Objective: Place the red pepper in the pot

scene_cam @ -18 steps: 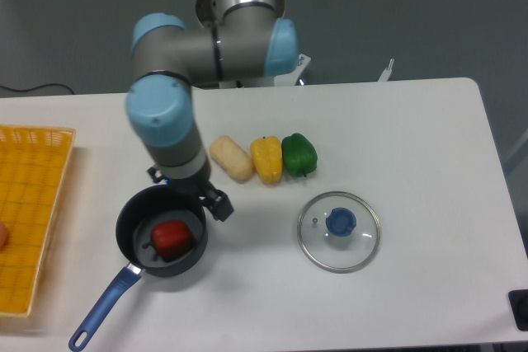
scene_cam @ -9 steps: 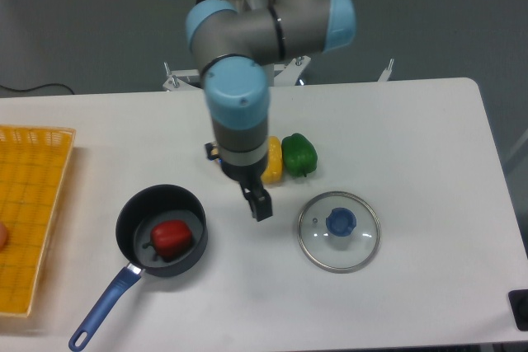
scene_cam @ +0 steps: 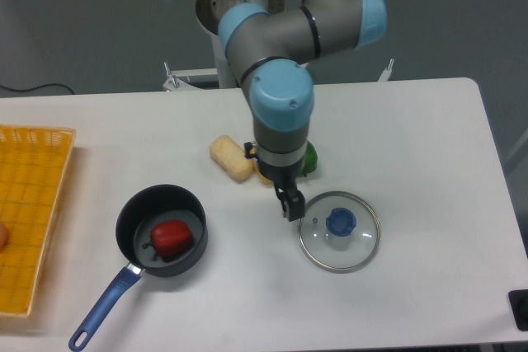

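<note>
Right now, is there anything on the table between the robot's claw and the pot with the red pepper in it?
No. In the camera view, only bare white table lies between the claw and the pot holding the red pepper.

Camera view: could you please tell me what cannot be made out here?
- Gripper: seen from above, too small to tell whether open or shut.
- Yellow pepper and green pepper: mostly hidden behind the arm.
- Orange basket: cut off by the left edge.

White table [scene_cam: 412,138] against a grey floor [scene_cam: 462,14]
</note>
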